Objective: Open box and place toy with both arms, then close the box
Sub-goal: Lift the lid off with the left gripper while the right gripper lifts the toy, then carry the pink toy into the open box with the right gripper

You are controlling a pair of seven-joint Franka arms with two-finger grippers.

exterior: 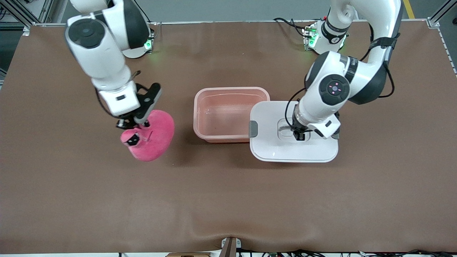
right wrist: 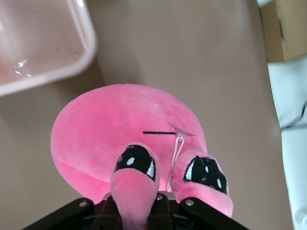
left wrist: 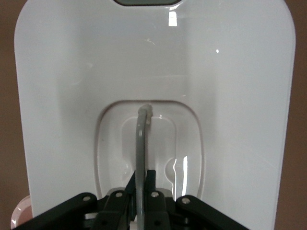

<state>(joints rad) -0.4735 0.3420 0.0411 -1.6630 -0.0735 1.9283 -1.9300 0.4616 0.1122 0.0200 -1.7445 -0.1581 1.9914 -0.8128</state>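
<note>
The pink box (exterior: pixel 228 91) stands open mid-table and nothing lies inside it. Its white lid (exterior: pixel 271 146) is level beside it toward the left arm's end, one clip end overlapping the box's rim. My left gripper (exterior: pixel 298 135) is shut on the lid's grey handle (left wrist: pixel 140 143), which stands upright between the jaws of the left gripper (left wrist: pixel 140 191). The pink toy (exterior: pixel 153 137) hangs by one eye stalk toward the right arm's end. My right gripper (exterior: pixel 130 125) is shut on that stalk of the toy (right wrist: pixel 120 129). The toy does not touch the table.
A brown mat (exterior: pixel 228 200) covers the table. Cables lie by the left arm's base (exterior: pixel 314 39). The right wrist view shows the box's corner (right wrist: pixel 88 52) close to the toy and a cardboard carton (right wrist: pixel 288 28) off the table's edge.
</note>
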